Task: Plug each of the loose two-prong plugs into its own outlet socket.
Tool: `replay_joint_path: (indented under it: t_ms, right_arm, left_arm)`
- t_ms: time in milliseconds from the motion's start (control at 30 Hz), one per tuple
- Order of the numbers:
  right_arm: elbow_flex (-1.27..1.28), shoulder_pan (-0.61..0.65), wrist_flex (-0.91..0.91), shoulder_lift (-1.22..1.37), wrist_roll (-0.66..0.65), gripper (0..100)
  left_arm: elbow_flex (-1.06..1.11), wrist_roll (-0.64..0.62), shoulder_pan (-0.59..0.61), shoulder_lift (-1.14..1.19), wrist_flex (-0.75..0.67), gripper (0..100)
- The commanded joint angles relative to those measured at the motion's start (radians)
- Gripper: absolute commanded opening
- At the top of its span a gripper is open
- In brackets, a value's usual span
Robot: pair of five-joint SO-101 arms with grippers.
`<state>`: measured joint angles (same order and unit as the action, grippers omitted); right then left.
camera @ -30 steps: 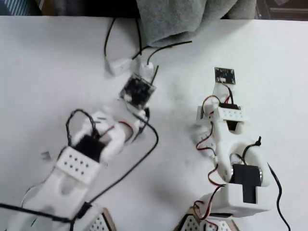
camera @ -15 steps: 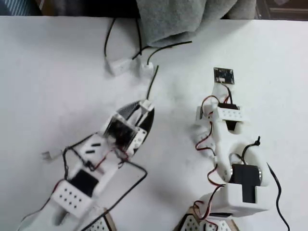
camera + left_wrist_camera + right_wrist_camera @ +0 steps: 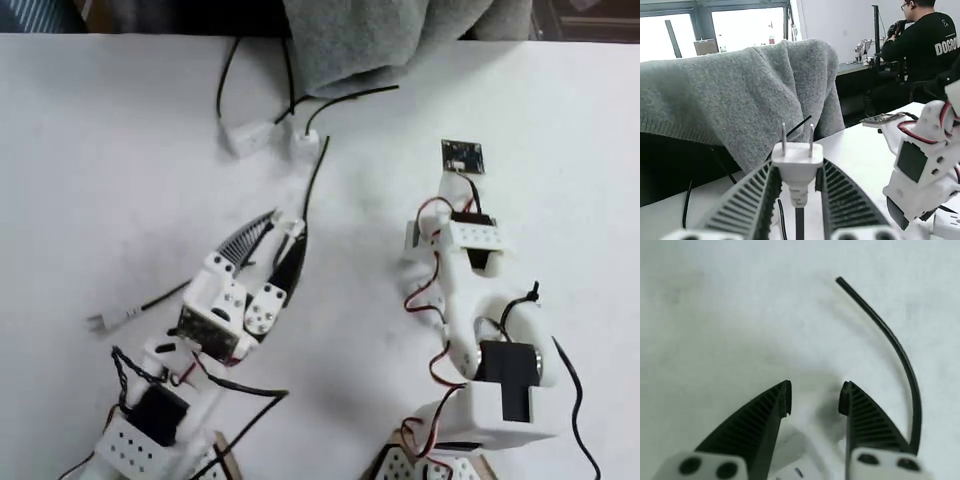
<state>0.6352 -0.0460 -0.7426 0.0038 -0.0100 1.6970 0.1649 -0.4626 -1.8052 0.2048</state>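
The left gripper (image 3: 797, 170) is clamped on a white plug (image 3: 797, 156), its prongs pointing straight out ahead. The nearest white socket (image 3: 304, 141) lies beyond those prongs, well apart, nearer this arm than the right gripper (image 3: 815, 397), which stands narrowly open on nothing

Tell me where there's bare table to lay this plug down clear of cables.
Bare table lies left of the sockets, beyond the loose plug. A second patch is the far corner past the right arm. Crowded: by the sweater edge, where sockets and cables bunch, and around the left gripper with the held plug.
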Motion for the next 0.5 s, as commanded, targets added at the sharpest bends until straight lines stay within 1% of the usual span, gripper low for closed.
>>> replay_joint_path:
  t_ms: [0, 100, 200, 300, 467]
  right_arm:
    - [-0.138, 0.079, -0.2, -0.176, -0.002, 17.1]
    - [-0.278, 0.154, -0.348, -0.318, -0.002, 17.0]
    - [-0.433, 0.232, -0.447, -0.455, -0.003, 17.0]
    - [-0.542, 0.3, -0.486, -0.559, -0.003, 17.0]
    - [-0.552, 0.443, -0.496, -0.685, -0.003, 16.9]
  left_arm:
    - [-0.003, -0.008, -0.004, -0.019, 0.006, 2]
    - [-0.003, -0.008, -0.004, -0.019, 0.006, 2]
    - [-0.003, -0.008, -0.004, -0.019, 0.006, 2]
    - [-0.003, -0.008, -0.004, -0.019, 0.006, 2]
    - [-0.003, -0.008, -0.004, -0.019, 0.011, 2]
